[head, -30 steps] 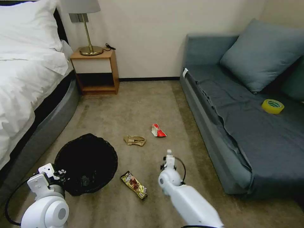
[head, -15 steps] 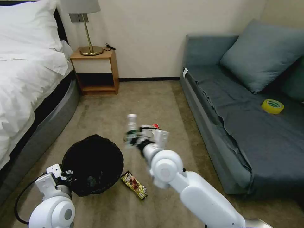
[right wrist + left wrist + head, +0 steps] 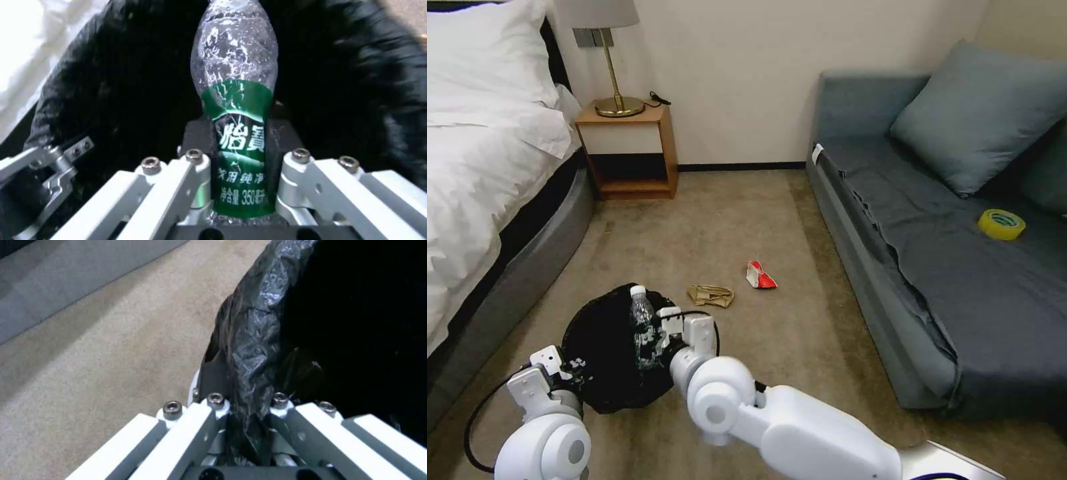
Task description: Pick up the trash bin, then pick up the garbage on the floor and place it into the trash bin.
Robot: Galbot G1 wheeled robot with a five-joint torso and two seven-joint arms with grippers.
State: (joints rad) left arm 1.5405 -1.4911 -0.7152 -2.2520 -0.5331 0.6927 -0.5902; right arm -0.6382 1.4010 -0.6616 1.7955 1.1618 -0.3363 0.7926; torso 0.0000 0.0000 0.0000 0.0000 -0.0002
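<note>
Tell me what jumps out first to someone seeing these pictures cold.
First, the right gripper holding a clear green-labelled bottle upright over the black-lined trash bin, low on the carpet near the bed. The left gripper clamps the bin's bagged rim. Beyond the bin, a crumpled tan paper and a red-white packet lie on the carpet.

A: Both arms are showing glossy white shells with rounded joints; a black cable is looping beside the left wrist.

B: The right pincer [image 3: 242, 186] is wearing silver links with dark hex screws; the left pincer [image 3: 247, 426] is matching it.
</note>
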